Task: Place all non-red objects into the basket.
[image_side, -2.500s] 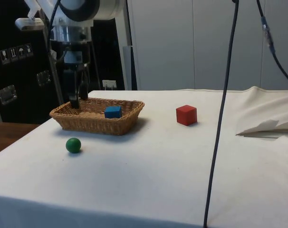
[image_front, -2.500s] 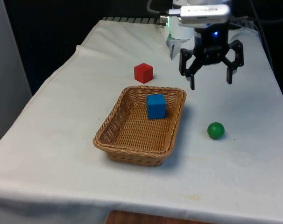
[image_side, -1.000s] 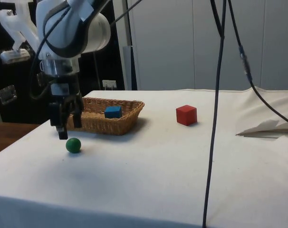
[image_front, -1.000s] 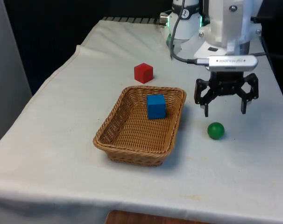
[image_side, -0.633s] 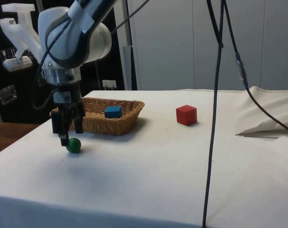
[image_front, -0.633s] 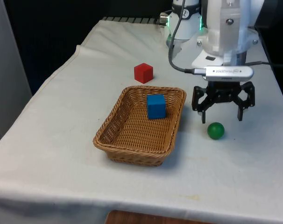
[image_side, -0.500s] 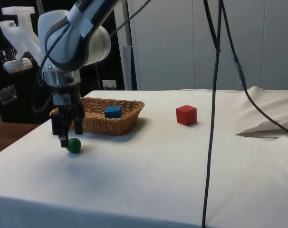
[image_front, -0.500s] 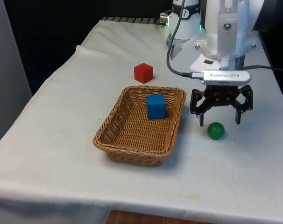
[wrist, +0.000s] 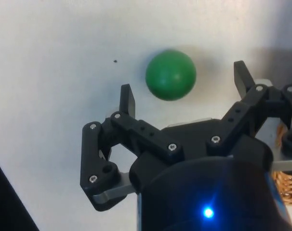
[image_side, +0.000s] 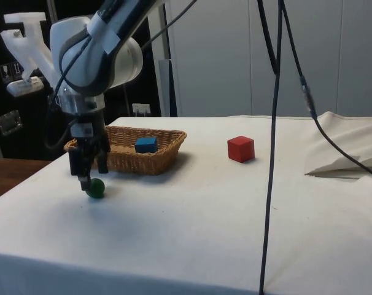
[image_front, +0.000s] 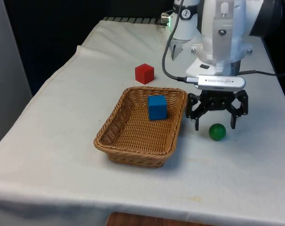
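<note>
A green ball (image_front: 217, 132) (image_side: 96, 188) (wrist: 170, 74) rests on the white cloth, to the front view's right of the wicker basket (image_front: 133, 159) (image_side: 131, 163). My gripper (image_front: 215, 126) (image_side: 88, 181) (wrist: 184, 86) hangs open just over the ball, one finger on each side and the tips slightly above it. The fingers hold nothing. A blue cube (image_front: 157, 107) (image_side: 146, 144) lies in the basket near its far end. A red cube (image_front: 144, 73) (image_side: 240, 149) sits on the cloth beyond the basket.
The basket's rim stands close to my gripper, on the front view's left of it. A black cable (image_side: 272, 153) hangs down in the side view. Rumpled cloth (image_side: 345, 160) lies at the robot's end of the table.
My open gripper has come mostly straight down and now straddles the green ball. The ball and both cubes have not moved.
</note>
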